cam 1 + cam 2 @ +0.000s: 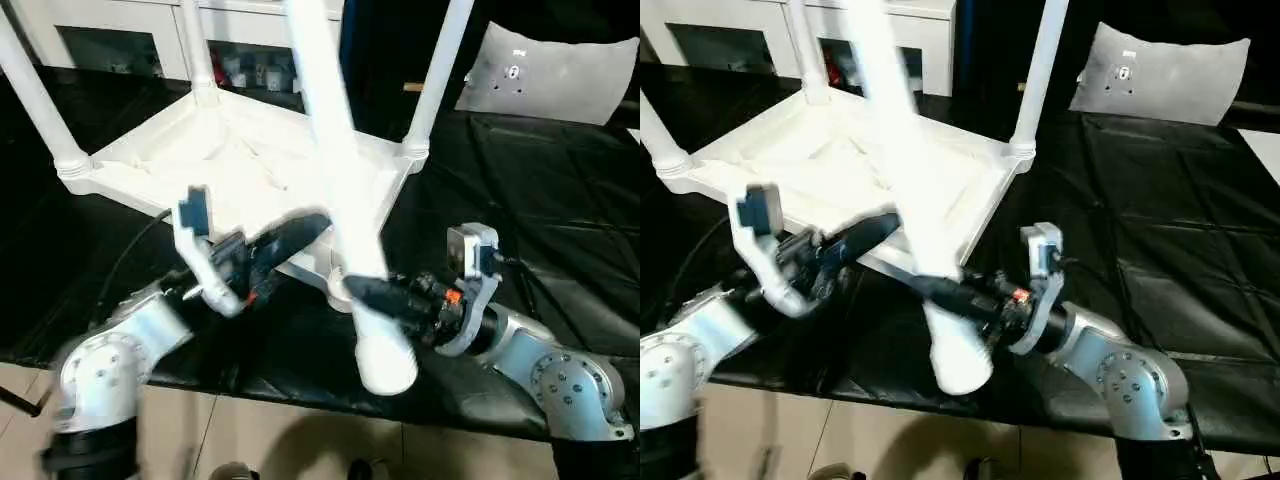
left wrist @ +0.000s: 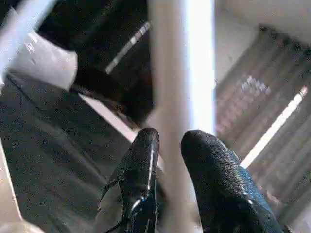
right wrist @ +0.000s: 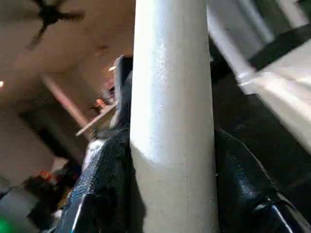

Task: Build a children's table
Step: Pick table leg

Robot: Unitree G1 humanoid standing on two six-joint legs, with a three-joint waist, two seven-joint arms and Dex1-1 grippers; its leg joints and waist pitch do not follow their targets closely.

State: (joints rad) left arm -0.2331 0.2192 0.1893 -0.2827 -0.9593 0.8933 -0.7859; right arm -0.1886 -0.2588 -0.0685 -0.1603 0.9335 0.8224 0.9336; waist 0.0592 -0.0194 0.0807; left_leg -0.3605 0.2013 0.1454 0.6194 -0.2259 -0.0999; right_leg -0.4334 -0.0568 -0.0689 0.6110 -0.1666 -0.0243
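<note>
With only the right (image 1: 362,290) gripper clamping the fourth leg (image 1: 345,200), we judge seating it in the tabletop's (image 1: 240,160) near corner socket comes next.

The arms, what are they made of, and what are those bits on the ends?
Both forearms are silver metal with round bolted joints. Each ends in a left gripper or right gripper with two glossy black fingers, a light grey bracket carrying a small camera, orange-red marks and black cables.

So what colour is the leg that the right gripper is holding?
White. The leg shows best in the right wrist view, clamped between the black fingers.
</note>
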